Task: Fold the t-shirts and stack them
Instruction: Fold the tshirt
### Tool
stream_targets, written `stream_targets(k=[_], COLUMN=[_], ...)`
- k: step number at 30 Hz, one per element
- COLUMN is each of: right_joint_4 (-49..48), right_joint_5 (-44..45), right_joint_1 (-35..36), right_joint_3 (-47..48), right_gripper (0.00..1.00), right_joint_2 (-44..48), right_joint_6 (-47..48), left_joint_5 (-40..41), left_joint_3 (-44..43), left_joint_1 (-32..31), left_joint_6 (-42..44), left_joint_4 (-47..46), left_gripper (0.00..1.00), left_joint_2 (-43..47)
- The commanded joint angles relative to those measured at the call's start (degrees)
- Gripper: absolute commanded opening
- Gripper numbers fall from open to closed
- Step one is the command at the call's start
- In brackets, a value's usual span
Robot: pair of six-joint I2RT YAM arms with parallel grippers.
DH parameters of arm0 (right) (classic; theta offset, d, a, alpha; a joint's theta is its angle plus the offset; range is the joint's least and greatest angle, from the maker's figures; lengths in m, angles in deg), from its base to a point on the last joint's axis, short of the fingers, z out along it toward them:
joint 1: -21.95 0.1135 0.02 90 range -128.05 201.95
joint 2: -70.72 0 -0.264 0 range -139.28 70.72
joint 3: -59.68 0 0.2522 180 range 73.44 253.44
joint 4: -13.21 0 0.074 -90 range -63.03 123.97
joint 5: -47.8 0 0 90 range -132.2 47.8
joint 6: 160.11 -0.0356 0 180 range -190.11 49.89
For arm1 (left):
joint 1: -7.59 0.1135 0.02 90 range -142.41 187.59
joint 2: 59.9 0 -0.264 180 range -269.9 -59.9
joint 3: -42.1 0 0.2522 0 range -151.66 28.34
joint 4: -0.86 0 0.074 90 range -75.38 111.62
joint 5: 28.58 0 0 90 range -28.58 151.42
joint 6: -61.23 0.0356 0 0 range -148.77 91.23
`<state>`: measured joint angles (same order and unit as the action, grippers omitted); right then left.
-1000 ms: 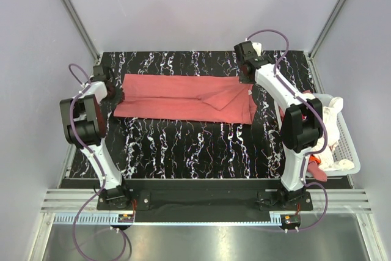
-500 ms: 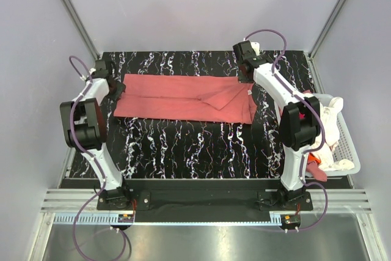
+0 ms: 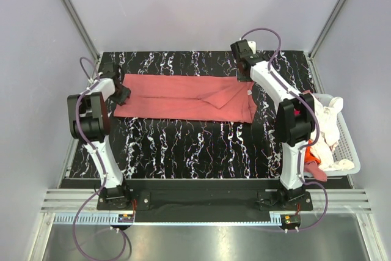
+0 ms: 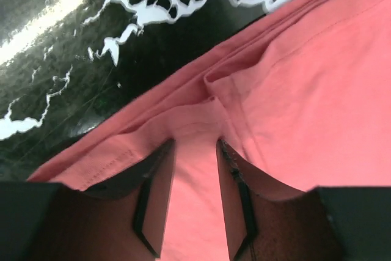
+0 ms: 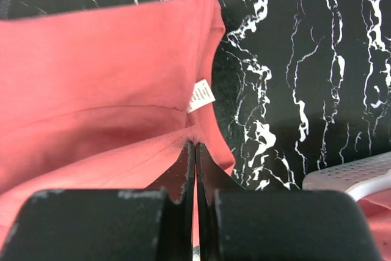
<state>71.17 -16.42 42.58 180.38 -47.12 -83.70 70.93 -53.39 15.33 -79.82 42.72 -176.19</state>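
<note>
On the left of the black marbled table (image 3: 195, 145), the left end effector (image 4: 194, 150) sits low over the left end of a salmon-pink t-shirt (image 3: 183, 97). Its jaws stand apart, with a strip of pink cloth showing in the gap and not visibly pinched.

The t-shirt lies flat on the far half of the table as a long band several layers deep. Its long axis runs left to right, roughly parallel to the far edge. A stitched hem shows at the left end. A diagonal flap and a small white label (image 5: 200, 96) sit toward the right end, so the collar probably points right, though that is not certain.

The cloth looks light, soft and limp. It will likely sag and crease when lifted and drag across the table. The corners or hemmed edges look like the safest places to pinch, with both ends taken together so that the layers stay aligned.

At the far right corner of the shirt, the right end effector (image 5: 195, 146) has its jaws pressed together on the hem, and the fabric puckers toward the tips.

Further right, a white slatted basket (image 3: 349, 151) at the table's edge holds cream (image 3: 330, 120) and orange-red (image 3: 313, 158) shirts in a loose heap.
</note>
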Motion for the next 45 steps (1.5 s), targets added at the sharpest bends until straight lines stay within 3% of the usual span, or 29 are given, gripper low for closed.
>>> stream_targets(k=[1,6,27,33,37,38,39,45], right_joint_4=[0.71,0.79,1.32,1.5,4.48,4.83,6.06,11.43], right_joint_5=[3.13,5.51,0.32,4.45,7.63,7.01,6.13,-13.44], right_joint_1=[-0.23,-0.67,-1.73,-1.73,-1.9,-1.9,-1.81,-1.9], right_joint_3=[1.61,3.37,18.04,22.17,23.85,23.76,23.93,20.18], right_gripper=[0.0,0.0,0.0,0.01,0.16,0.24,0.43,0.49], right_joint_2=[-1.51,-4.76,-15.49,-19.7,-17.44,-16.2,-14.89,-6.88], right_joint_6=[2.42,2.69,6.37,8.39,5.33,4.63,2.44,-13.61], left_joint_5=[2.17,3.31,2.61,2.17,-1.07,-2.21,-2.57,-5.3], left_joint_3=[-1.15,-1.76,-2.38,-2.2,-3.52,-3.95,-4.57,-4.58], left_joint_1=[1.74,2.18,2.71,2.71,2.71,2.71,2.71,0.26], left_joint_6=[-0.54,-0.28,-0.28,-0.63,-1.42,-1.68,-2.21,1.11], left_joint_4=[0.47,1.08,1.26,1.78,3.02,3.02,3.1,3.89], left_gripper=[0.41,0.4,0.4,0.41,0.42,0.42,0.42,0.43], left_joint_2=[-1.04,-1.22,-1.92,-1.31,2.02,3.34,5.79,15.37])
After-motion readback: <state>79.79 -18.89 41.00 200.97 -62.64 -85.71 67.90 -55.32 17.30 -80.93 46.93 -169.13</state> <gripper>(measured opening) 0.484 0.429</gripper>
